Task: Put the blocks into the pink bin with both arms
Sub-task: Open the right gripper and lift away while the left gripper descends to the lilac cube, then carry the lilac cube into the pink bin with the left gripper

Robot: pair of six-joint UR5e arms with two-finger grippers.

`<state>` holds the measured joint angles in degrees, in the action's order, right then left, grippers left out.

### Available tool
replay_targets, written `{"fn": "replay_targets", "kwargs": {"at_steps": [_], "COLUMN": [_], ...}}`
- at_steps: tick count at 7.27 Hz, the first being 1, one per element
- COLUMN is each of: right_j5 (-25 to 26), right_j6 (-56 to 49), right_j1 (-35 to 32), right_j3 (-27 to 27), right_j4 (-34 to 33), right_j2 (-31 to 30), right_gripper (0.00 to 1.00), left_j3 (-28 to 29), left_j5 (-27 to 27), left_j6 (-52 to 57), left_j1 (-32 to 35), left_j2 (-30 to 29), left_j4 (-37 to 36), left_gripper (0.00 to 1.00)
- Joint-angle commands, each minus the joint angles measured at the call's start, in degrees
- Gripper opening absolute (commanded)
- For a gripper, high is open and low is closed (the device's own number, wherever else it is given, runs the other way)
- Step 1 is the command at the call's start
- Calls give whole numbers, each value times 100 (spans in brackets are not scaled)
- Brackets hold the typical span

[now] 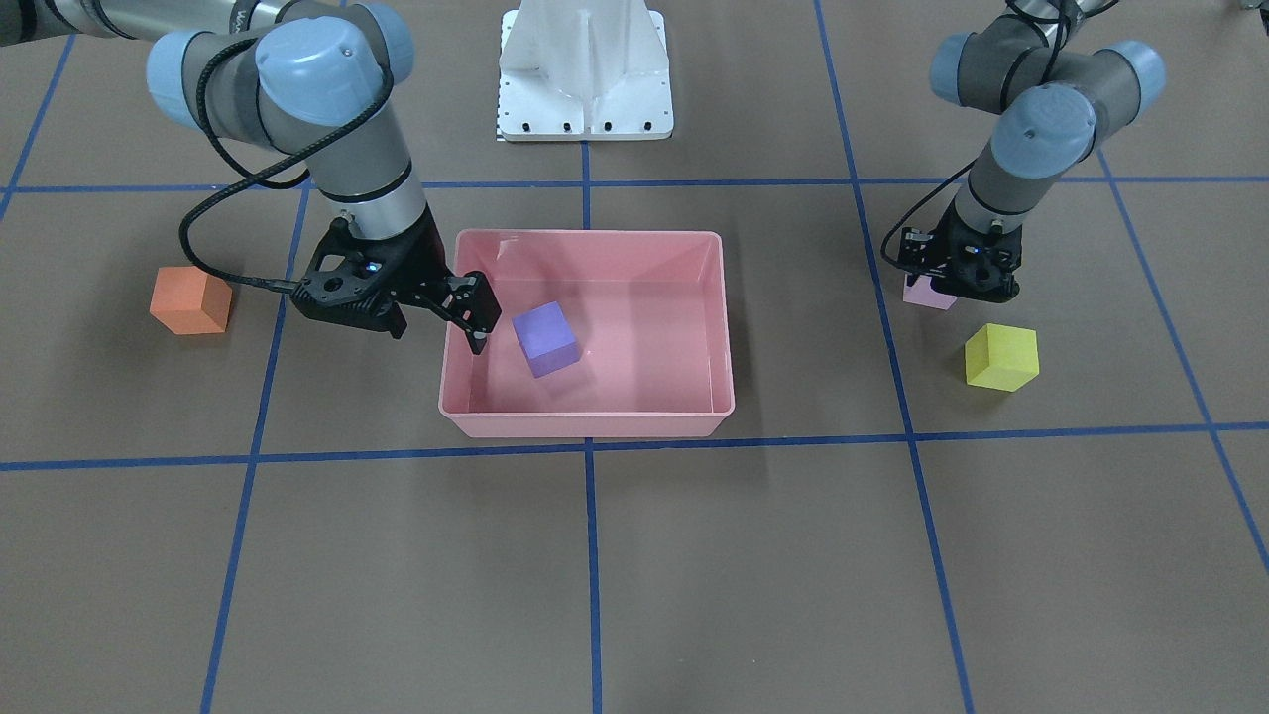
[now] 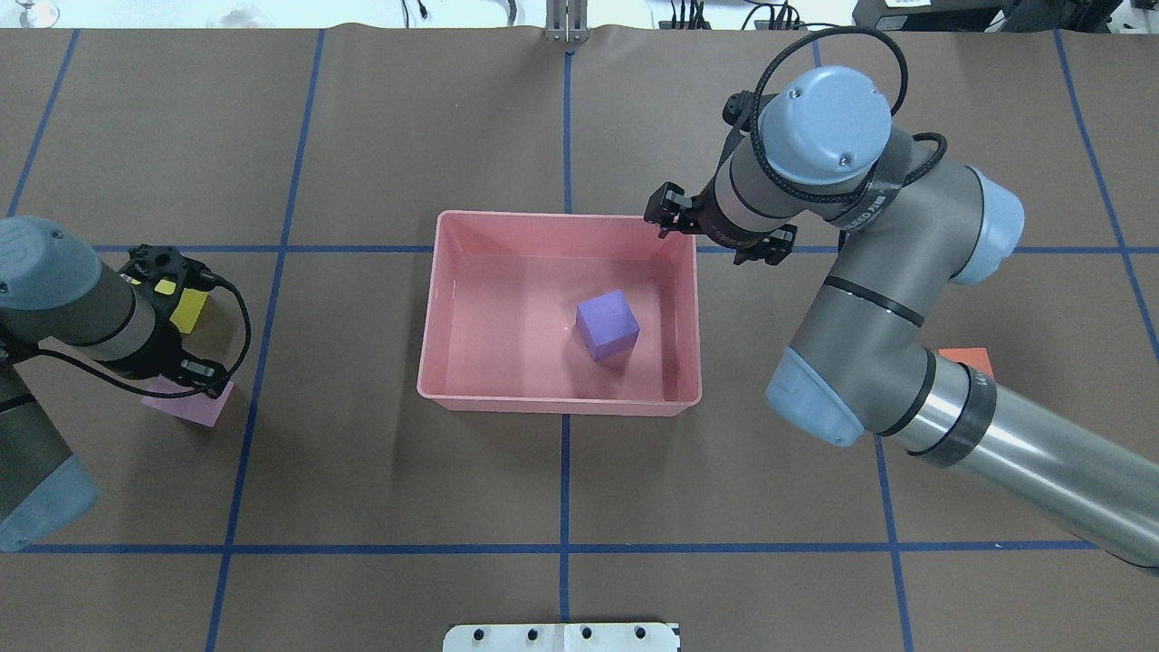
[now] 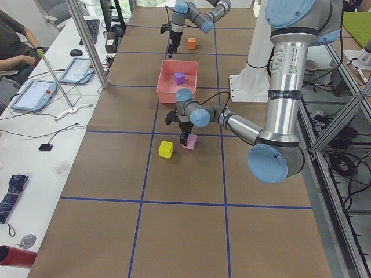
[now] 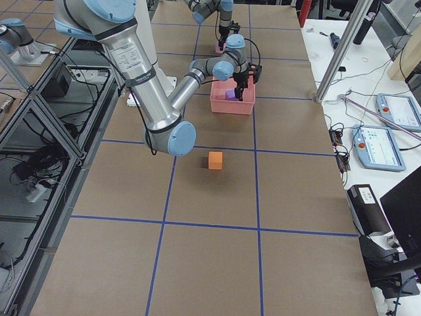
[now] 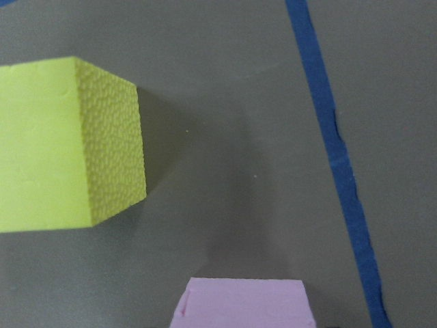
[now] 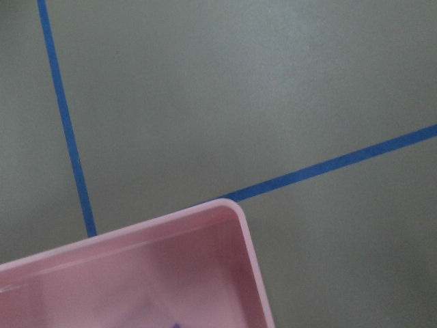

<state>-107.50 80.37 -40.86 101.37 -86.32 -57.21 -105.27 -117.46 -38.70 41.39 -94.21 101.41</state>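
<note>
The purple block (image 1: 545, 339) lies alone inside the pink bin (image 1: 585, 424), apart from any gripper. My right gripper (image 1: 478, 322) hangs over the bin's edge beside it, open and empty. Its wrist view shows only a bin corner (image 6: 136, 273) and the table. My left gripper (image 1: 954, 283) is low over the pale pink-lilac block (image 1: 927, 296), which rests on the table. I cannot tell whether its jaws press on it. The lilac block (image 5: 242, 304) fills the bottom of the left wrist view. The yellow block (image 1: 1001, 357) sits close beside it. The orange block (image 1: 190, 300) sits alone beyond my right arm.
The white pedestal base (image 1: 585, 69) stands at the table edge behind the bin. Blue tape lines grid the brown table. The right arm's forearm (image 2: 996, 435) reaches across the table and partly covers the orange block (image 2: 967, 360) in the overhead view.
</note>
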Motion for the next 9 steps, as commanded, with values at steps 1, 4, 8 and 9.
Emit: {"fn": "replay_targets", "kwargs": {"at_steps": [1, 4, 8, 9], "right_j5": [-584, -1115, -1517, -1650], "right_j6": [-913, -2452, -3308, -3309], "right_j1": [-735, -1590, -1811, -1803], "right_j3": [172, 164, 198, 356], "right_j4": [10, 89, 124, 124], "right_j2": [-542, -1422, -2205, -2372], "right_gripper": [100, 100, 100, 100], "left_j3": [-403, -679, 729, 1206], "left_j5": [-443, -796, -735, -413], "left_j6": [-215, -1768, -2677, -2722], "left_j1": [19, 150, -85, -235], "left_j2": [-115, -2497, -4311, -4534], "left_j4": [-112, -2145, -2451, -2181], "left_gripper": [0, 0, 0, 0]}}
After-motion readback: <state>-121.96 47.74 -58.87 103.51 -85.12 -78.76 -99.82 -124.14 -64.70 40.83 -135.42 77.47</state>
